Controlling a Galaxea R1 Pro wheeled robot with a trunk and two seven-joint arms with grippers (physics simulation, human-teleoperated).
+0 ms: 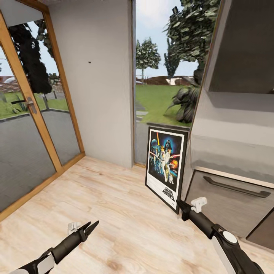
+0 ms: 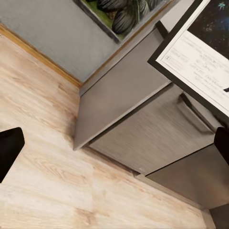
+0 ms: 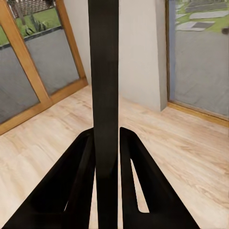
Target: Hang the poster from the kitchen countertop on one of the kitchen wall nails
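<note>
Through the head camera I saw the poster (image 1: 166,166) held upright off the pale wood-plank floor (image 1: 114,213), a flat rectangle with a thin black frame, white border and dark blue space art above black "STAR WARS" lettering. My right gripper (image 1: 182,209) was clamped on its lower corner, the black fingers closed around the frame edge; in the right wrist camera that edge ran as a straight black bar (image 3: 106,95) between the two tapered, wedge-shaped fingers (image 3: 138,191), which pressed against it on both sides. The poster hung just in front of a tall window pane (image 1: 160,87) and beside a matte grey cabinet (image 1: 232,152) whose brushed-metal drawer front (image 1: 228,198) carried a long dark bar handle. To the left stood a smooth grey wall section (image 1: 99,83) with a small dark nail (image 1: 90,62) high on it, and further left a glass door in a warm wooden frame (image 1: 34,114). My left gripper (image 1: 88,229) hovered low over the floor, its pointed black fingers spread apart and holding nothing. The left wrist camera looked at the cabinet's grey grained panels (image 2: 143,138) and the poster's white lower border (image 2: 200,71).
</note>
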